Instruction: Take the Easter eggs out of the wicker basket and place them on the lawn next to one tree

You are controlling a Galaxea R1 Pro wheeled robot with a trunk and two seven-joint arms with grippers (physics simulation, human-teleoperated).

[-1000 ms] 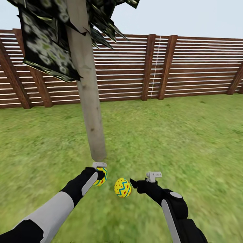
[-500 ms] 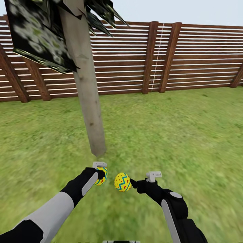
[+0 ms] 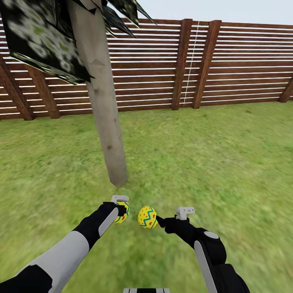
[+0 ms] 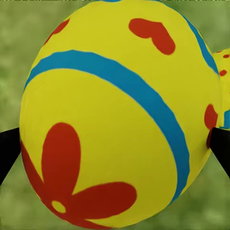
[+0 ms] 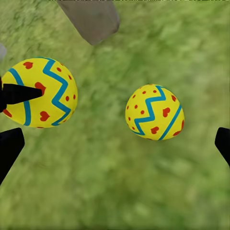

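Note:
My left gripper (image 3: pixel 121 210) is shut on a yellow Easter egg (image 3: pixel 124 214) with a red flower and a blue band; up close this egg (image 4: pixel 115 96) has a black finger pressed to each side. A second egg (image 3: pixel 147 217) with blue zigzags and red marks lies on the lawn (image 3: pixel 211 154), just short of the tree (image 3: pixel 103 106) trunk's base. My right gripper (image 3: pixel 160 221) hovers beside it, open. In the right wrist view the zigzag egg (image 5: pixel 154 112) rests on grass, clear of the spread fingers (image 5: pixel 9 148). The wicker basket is out of view.
A brown slatted fence (image 3: pixel 244 69) closes the garden behind the tree. Dark blotched foliage (image 3: pixel 40 36) hangs at the upper left. Open grass stretches to the right and left of the trunk (image 5: pixel 91 17).
The whole picture has shifted: trunk, fence and the zigzag egg on the grass sit a little higher, so the camera moved. Both arms keep their pose, and the left still grips its egg.

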